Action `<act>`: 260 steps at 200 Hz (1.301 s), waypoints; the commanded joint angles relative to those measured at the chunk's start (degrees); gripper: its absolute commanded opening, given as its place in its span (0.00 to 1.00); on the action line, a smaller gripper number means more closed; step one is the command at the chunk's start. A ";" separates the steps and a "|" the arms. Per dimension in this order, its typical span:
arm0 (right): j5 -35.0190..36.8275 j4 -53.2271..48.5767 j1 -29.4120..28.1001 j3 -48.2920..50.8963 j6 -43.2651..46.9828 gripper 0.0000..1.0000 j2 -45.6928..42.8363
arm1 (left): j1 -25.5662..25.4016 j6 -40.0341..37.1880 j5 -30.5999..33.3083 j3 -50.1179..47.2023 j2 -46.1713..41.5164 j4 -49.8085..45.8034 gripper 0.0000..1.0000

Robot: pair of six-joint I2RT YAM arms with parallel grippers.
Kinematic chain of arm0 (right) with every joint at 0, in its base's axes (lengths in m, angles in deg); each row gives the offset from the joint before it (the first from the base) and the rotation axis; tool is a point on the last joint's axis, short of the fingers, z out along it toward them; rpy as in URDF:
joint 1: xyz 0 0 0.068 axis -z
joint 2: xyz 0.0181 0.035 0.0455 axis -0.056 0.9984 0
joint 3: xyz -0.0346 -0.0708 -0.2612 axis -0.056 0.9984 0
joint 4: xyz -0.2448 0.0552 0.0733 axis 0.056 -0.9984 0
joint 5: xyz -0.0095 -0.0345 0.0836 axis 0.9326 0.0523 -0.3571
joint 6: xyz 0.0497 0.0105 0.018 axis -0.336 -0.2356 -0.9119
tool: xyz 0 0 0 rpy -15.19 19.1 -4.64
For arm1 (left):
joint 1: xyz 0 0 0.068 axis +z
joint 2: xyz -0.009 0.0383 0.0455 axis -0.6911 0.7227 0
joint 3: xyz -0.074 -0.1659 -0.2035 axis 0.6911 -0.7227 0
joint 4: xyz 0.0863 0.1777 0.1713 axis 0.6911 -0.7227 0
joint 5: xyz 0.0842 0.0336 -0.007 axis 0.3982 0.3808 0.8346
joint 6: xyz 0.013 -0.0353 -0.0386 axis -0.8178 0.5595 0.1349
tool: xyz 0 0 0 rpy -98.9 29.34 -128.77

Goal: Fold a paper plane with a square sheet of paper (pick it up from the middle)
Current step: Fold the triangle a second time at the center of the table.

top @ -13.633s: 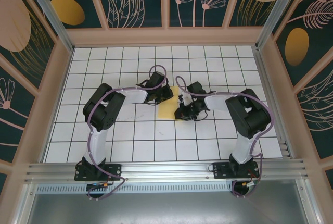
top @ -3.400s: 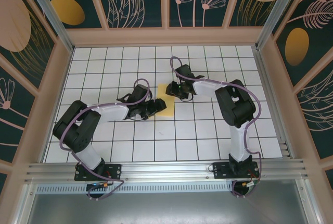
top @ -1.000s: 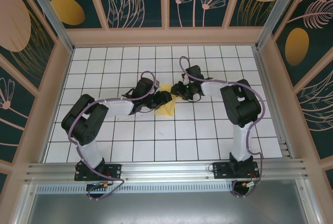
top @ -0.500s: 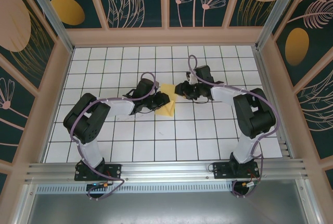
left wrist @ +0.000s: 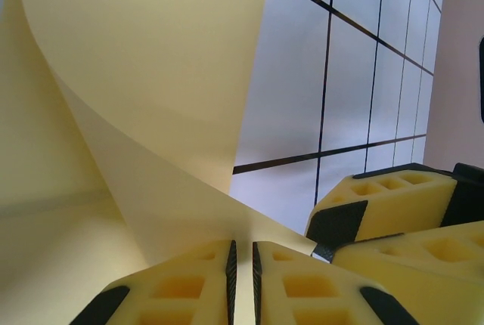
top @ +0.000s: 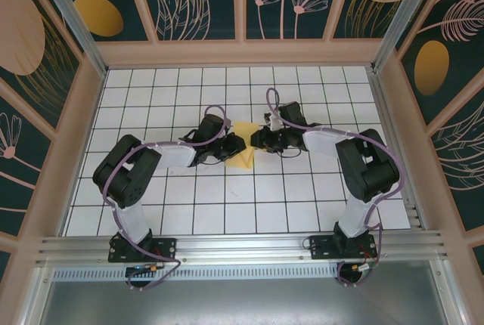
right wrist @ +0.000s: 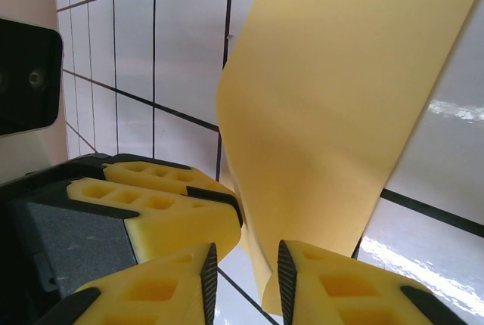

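Observation:
The square sheet of paper (top: pixel 244 156) is yellow, folded over and curled, and rises off the white grid table between my two grippers. My left gripper (top: pixel 235 143) holds its left side. In the left wrist view the sheet (left wrist: pixel 151 75) runs down into the left gripper (left wrist: pixel 242 280), whose pads are shut on a thin layer of it. My right gripper (top: pixel 257 140) is at the sheet's right side. The right wrist view shows the sheet's edge (right wrist: pixel 340 98) hanging into the right gripper (right wrist: pixel 243 280), whose jaws stand apart without pinching it.
The two grippers nearly touch: the left one's yellow fingers (right wrist: pixel 155 204) lie just left of the right jaws, and the right one's fingers (left wrist: pixel 393 212) show beside the left jaws. Wooden walls (top: pixel 242 54) ring the tiled table (top: pixel 227 212).
The left jaws have closed onto the paper. The right gripper has shifted down and left, back to the paper's edge, with its jaws narrowing. The sheet has stayed put.

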 commanded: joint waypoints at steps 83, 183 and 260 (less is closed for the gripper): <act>2.19 -1.35 -0.10 -1.67 3.33 0.05 2.82 | 0.25 -0.22 -0.33 1.79 0.55 0.69 0.17; 6.61 -3.98 -0.15 -5.50 6.96 0.05 6.66 | 0.24 -1.72 -2.75 3.99 2.43 -0.30 0.21; 8.26 -5.13 -0.18 -6.87 8.11 0.06 8.01 | 0.16 -2.36 -3.62 4.35 3.80 -0.79 0.21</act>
